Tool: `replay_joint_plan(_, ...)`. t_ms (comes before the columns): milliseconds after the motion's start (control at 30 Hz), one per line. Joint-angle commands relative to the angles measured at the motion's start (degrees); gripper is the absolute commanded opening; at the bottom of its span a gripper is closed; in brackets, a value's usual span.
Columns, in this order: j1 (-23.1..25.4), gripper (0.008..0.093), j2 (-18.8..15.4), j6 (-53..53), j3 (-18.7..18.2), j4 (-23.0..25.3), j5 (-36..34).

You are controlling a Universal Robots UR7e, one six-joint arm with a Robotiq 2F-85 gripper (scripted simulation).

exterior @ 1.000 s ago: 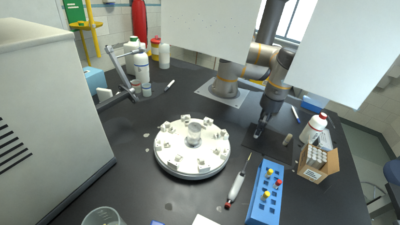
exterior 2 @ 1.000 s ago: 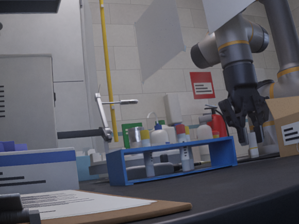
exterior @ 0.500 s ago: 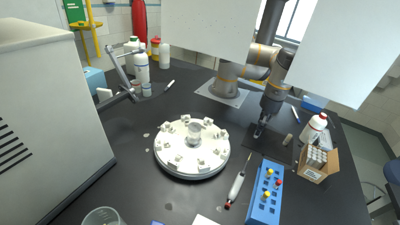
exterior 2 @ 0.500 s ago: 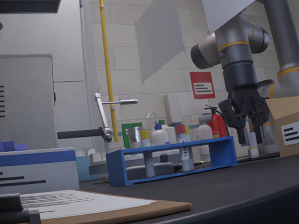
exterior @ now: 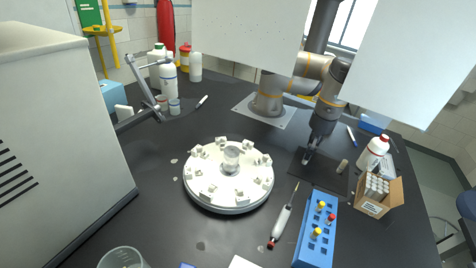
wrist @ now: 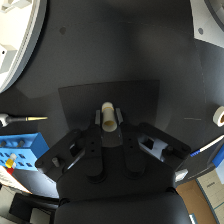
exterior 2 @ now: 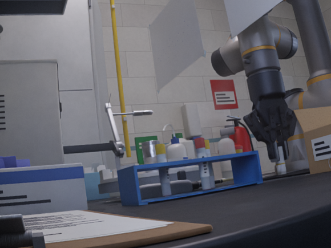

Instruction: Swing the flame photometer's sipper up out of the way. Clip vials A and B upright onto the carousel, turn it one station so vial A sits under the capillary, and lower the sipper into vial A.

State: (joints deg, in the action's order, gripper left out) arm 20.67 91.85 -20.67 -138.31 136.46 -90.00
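Observation:
A white vial (exterior: 305, 160) (exterior 2: 280, 160) (wrist: 109, 120) stands upright on the dark mat (exterior: 319, 170), right of the carousel, and is held between the fingers of my gripper (exterior: 308, 155) (exterior 2: 277, 152) (wrist: 108, 117), which is closed on it from above. A second, cream vial (exterior: 342, 166) stands on the same mat to the right, apart from the first. The white carousel (exterior: 228, 173) has empty clips around its rim and a clear hub. The sipper arm (exterior: 143, 85) (exterior 2: 113, 128) is swung up beside the photometer.
Behind the work stand the arm's base (exterior: 271, 96) and several bottles (exterior: 168, 80). The photometer housing (exterior: 50, 133) fills the left. A blue tube rack (exterior: 316, 226), a pipette (exterior: 281, 223), a cardboard box of tubes (exterior: 378, 194) and a red-capped bottle (exterior: 373, 152) sit near the mat.

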Motion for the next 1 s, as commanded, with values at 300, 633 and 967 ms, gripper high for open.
replay_joint_plan(300, 0.0, 0.0080, 0.0, 0.0, 0.0, 0.0, 0.0)
replay_joint_plan(633, 0.0, 0.0080, 0.8, 0.0, 0.4, -1.2, 0.0)
replay_joint_plan(967, 0.0, 0.0080, 6.5, 0.0, 4.2, -10.5, 0.0)
